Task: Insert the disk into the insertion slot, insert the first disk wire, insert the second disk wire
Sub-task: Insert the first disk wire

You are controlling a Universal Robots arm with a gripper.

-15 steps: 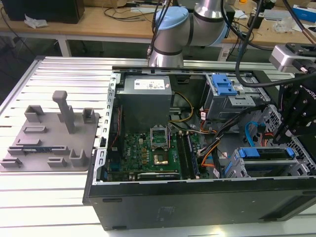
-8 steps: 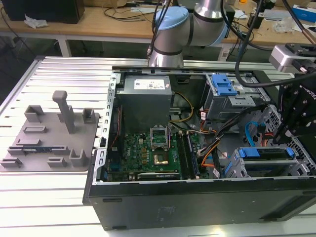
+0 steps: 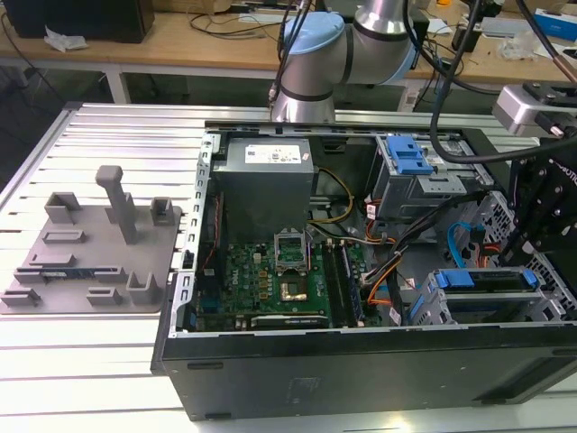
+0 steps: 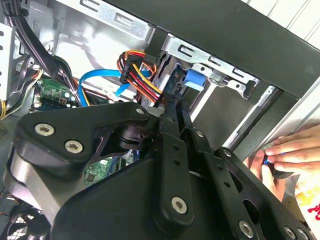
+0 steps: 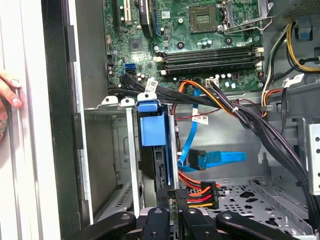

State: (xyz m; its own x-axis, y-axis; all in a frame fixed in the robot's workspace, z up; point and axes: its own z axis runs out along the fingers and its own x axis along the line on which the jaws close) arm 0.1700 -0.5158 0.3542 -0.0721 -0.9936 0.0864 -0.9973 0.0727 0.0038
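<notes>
The disk [image 5: 151, 131], in its bright blue carrier, sits inside the low grey insertion slot [image 5: 114, 150]; in the exterior view the disk [image 3: 487, 290] lies in the insertion slot [image 3: 431, 307] at the case's front right corner. My gripper [image 5: 176, 212] hangs just off the disk's rear edge with its fingers drawn together on a black connector [image 5: 186, 193] that trails orange, red and yellow wires. In the second wrist view my gripper [image 4: 171, 106] sits beside the same wire bundle [image 4: 139, 70]. A blue flat cable [image 5: 212, 160] with a loose plug lies close by.
A person's hand [image 4: 282, 156] rests on the case's outer edge, as does the hand [image 5: 7, 92] in the first wrist view. A taller cage with a broad blue latch [image 3: 410, 158] stands behind. The motherboard [image 3: 279, 271], black cable bundles [image 5: 260, 125] and a grey fixture plate [image 3: 90, 253] surround the work.
</notes>
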